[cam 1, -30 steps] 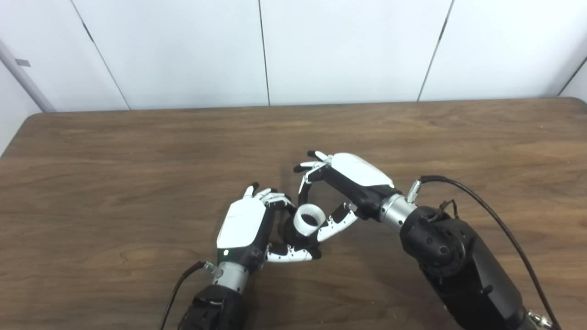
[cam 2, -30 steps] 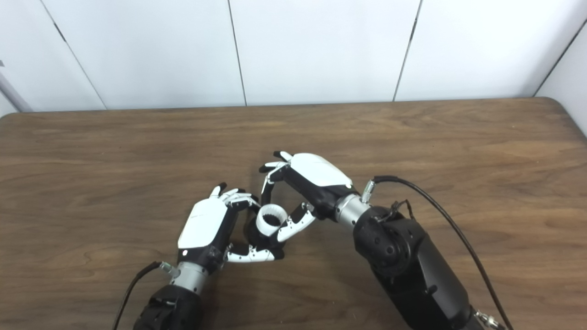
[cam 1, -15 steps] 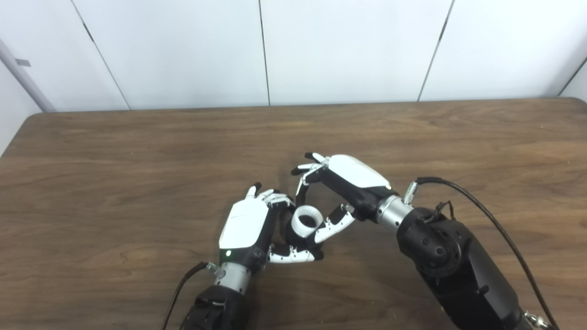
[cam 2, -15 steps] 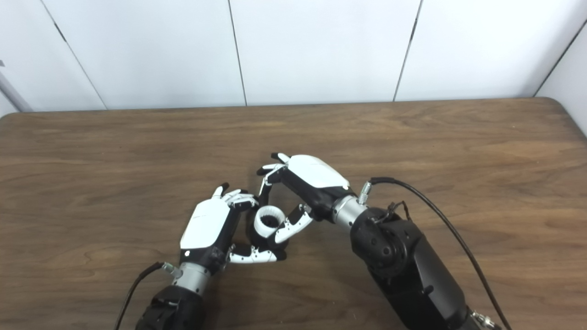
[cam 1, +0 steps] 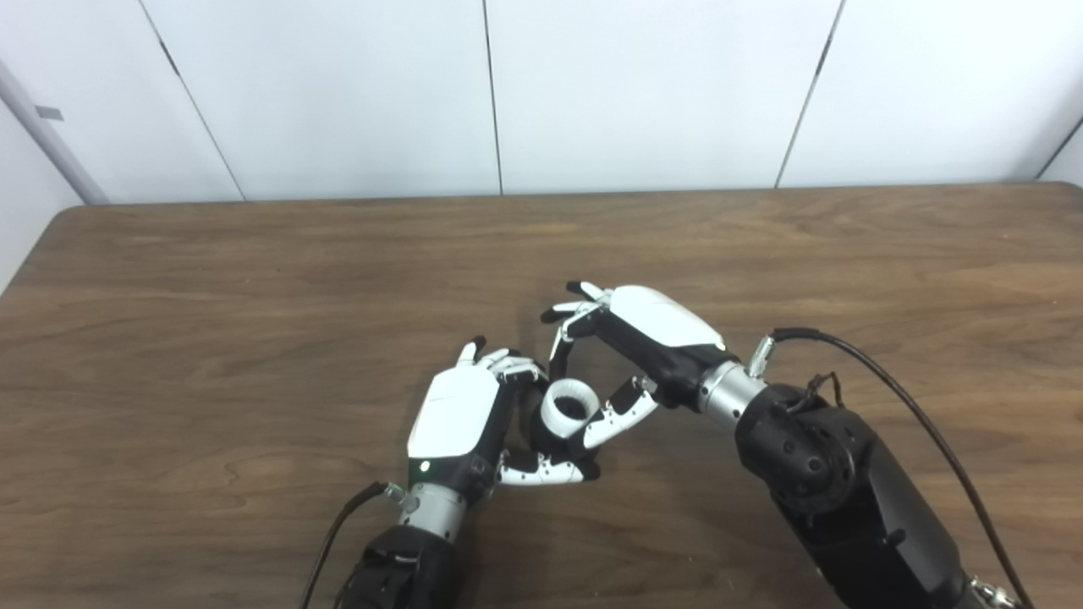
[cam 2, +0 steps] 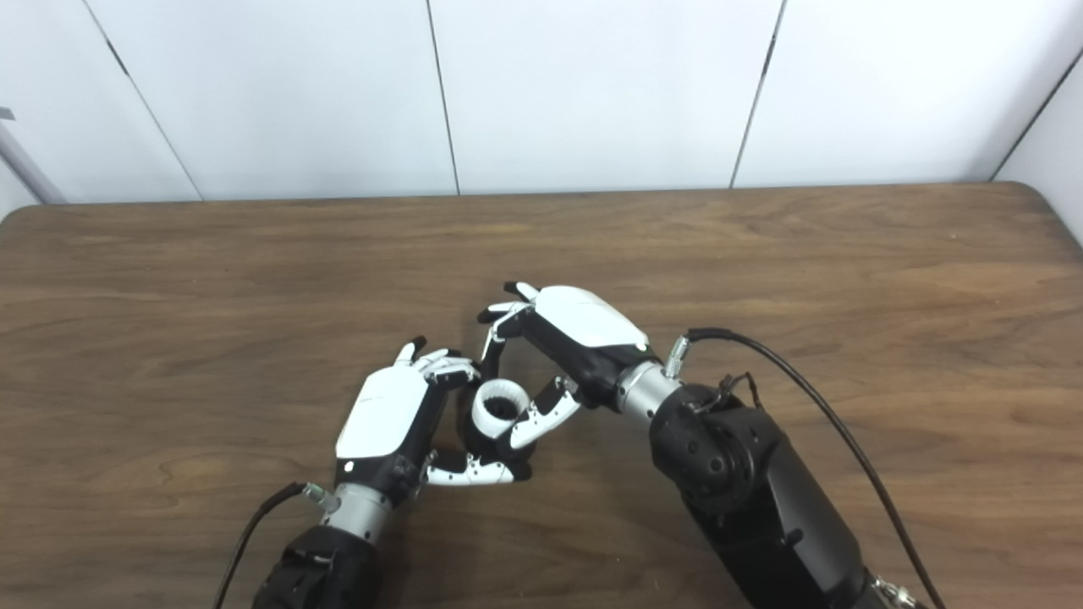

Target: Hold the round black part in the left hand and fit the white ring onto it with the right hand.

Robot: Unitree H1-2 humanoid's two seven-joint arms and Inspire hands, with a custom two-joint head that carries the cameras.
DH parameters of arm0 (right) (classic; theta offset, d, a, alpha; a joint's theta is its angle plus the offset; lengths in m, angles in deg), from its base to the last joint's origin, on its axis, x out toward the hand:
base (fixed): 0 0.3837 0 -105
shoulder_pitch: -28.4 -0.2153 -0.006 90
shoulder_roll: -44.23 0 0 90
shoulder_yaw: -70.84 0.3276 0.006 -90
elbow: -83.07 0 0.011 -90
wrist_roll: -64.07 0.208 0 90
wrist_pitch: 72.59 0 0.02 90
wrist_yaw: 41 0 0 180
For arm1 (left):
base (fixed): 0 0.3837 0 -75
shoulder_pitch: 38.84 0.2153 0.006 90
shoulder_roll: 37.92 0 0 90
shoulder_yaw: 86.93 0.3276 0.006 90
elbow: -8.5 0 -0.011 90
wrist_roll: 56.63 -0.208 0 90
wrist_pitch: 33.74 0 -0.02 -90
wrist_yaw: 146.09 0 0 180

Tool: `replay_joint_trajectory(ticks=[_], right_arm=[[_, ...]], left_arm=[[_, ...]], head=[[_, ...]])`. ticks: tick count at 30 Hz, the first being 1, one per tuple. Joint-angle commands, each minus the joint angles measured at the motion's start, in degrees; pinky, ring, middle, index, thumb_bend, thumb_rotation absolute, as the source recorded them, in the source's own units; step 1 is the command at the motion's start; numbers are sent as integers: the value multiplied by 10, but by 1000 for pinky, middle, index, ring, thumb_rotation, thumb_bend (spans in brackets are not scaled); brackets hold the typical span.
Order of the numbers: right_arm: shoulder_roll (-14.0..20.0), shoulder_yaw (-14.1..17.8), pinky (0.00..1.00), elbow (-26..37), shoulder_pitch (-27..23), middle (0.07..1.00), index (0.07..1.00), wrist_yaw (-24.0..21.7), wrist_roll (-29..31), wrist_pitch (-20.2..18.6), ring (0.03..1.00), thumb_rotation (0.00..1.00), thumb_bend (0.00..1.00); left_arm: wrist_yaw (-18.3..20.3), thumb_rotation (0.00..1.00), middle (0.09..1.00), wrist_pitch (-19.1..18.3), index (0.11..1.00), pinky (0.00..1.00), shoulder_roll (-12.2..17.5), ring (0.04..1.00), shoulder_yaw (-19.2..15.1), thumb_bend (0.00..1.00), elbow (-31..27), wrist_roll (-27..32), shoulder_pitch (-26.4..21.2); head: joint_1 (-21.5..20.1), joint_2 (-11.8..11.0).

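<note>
Left hand (cam 1: 457, 416) grasps the round black part (cam 1: 541, 431) near the centre of the table (cam 1: 211, 338); right hand (cam 1: 630, 351) pinches the white ring (cam 1: 568, 406) between thumb and finger, seated atop that part; both hands meet there.

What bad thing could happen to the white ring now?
The white ring is pinched only between fingertips of the right robot hand, so it might slip out and roll away across the table. It also looks tilted over the black part in the left robot hand, so pushing could jam it crooked instead of seating it.
</note>
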Motion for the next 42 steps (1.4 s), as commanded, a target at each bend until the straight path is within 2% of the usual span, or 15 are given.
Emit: replay_joint_trajectory(ticks=[1, 17, 42], right_arm=[[0, 4, 1000, 15, -12, 872, 483, 6, -2, 14, 1000, 139, 523], [8, 6, 1000, 6, -5, 869, 483, 12, 0, 27, 1000, 139, 522], [-5, 5, 1000, 4, -5, 867, 483, 11, -5, 23, 1000, 136, 523]], left_arm=[[0, 52, 761, 3, 483, 1000, 2, 865, 2, 523, 0, -10, -4], [1, 52, 761, 2, 483, 1000, 1, 864, 4, 524, -3, -11, -4], [7, 51, 761, -1, 483, 1000, -1, 864, 5, 523, -7, -13, -4]], head=[[0, 1], [1, 5], [0, 6]])
